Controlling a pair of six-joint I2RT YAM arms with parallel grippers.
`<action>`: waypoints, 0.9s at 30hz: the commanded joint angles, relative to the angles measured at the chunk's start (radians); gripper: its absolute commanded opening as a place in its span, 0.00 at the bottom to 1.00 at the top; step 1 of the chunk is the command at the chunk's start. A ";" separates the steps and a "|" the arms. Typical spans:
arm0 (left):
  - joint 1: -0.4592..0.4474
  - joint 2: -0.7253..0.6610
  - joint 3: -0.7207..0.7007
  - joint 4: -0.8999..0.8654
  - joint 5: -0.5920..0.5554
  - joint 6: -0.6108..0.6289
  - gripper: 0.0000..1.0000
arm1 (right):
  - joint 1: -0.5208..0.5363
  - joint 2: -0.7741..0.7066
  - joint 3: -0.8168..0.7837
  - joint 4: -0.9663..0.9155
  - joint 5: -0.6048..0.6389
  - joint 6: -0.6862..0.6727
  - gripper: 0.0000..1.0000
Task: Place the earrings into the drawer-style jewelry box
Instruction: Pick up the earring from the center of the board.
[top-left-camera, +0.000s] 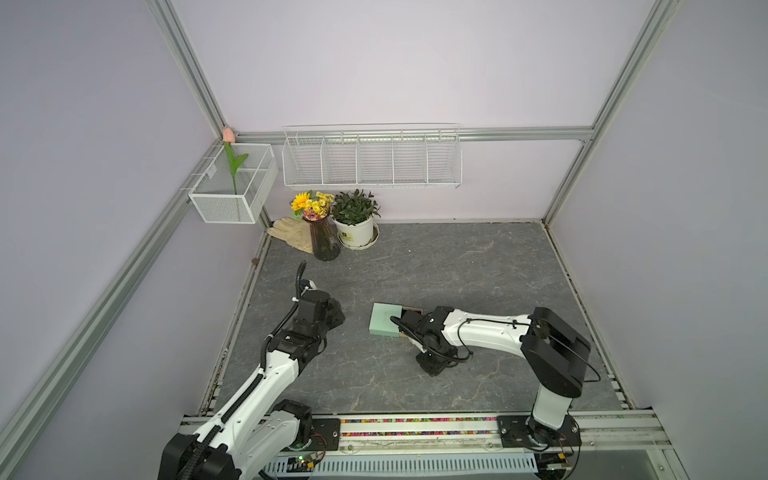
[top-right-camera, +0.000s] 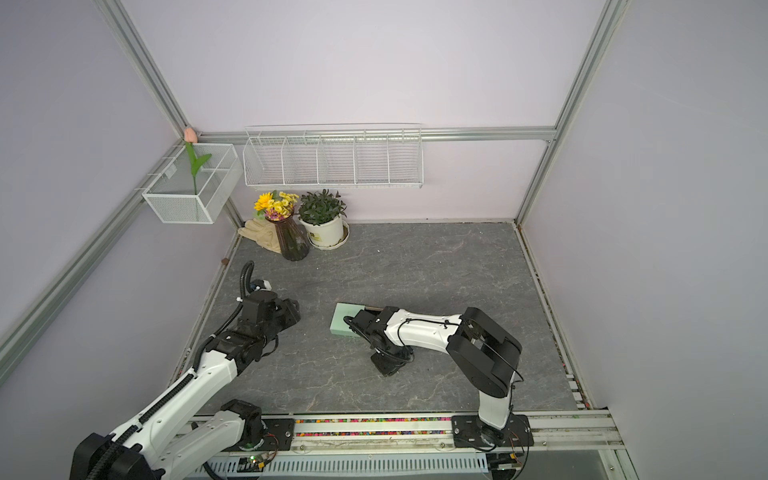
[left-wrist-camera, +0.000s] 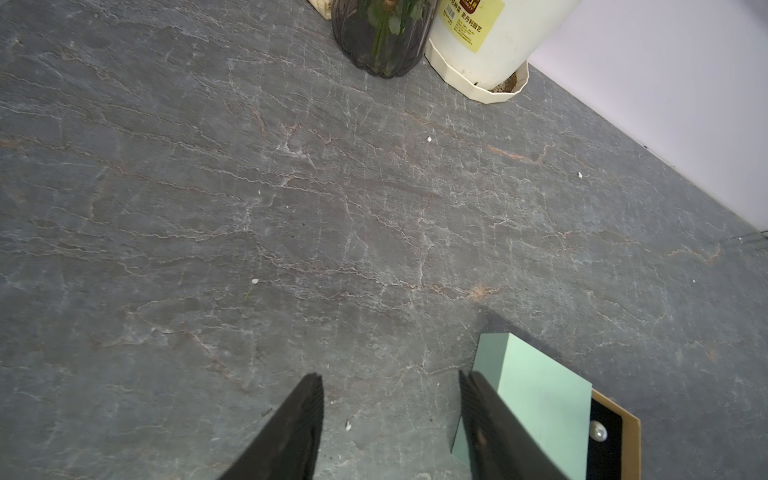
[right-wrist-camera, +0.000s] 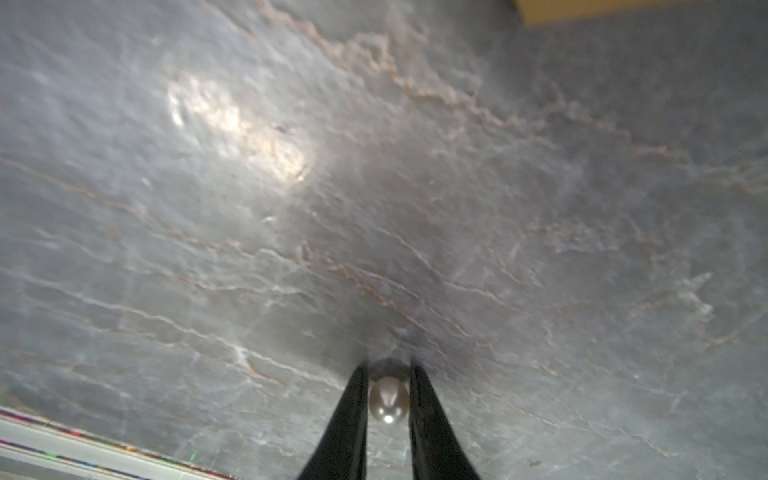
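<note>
The mint-green jewelry box (top-left-camera: 385, 320) (top-right-camera: 347, 319) lies mid-table, its tan tray (top-left-camera: 412, 310) slid partly out. In the left wrist view the box (left-wrist-camera: 538, 386) shows the black-lined tray with one pearl earring (left-wrist-camera: 598, 431) resting in it. My left gripper (left-wrist-camera: 390, 376) (top-left-camera: 334, 313) is open and empty, one finger (left-wrist-camera: 484, 415) close beside the box's near corner. My right gripper (right-wrist-camera: 388, 365) points down at the table just in front of the box, shut on the other earring (right-wrist-camera: 388, 401), which sits between both fingertips. From above, the right wrist (top-left-camera: 432, 357) hides that pearl.
A dark glass vase of flowers (top-left-camera: 324, 243), a white potted plant (top-left-camera: 355, 226) and a beige glove (top-left-camera: 291, 233) stand at the back left corner. Wire baskets (top-left-camera: 372, 160) hang on the back wall. Small white specks (left-wrist-camera: 429, 139) dot the slate table.
</note>
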 joint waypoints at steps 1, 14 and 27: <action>0.006 0.002 0.000 0.009 -0.008 -0.006 0.57 | 0.006 0.040 -0.005 0.001 -0.016 0.014 0.20; 0.007 -0.008 -0.002 0.001 -0.013 -0.008 0.57 | 0.005 0.013 -0.007 0.011 -0.009 0.006 0.12; 0.007 0.161 0.143 -0.077 0.137 0.082 0.57 | -0.011 -0.351 -0.118 0.253 0.133 -0.048 0.07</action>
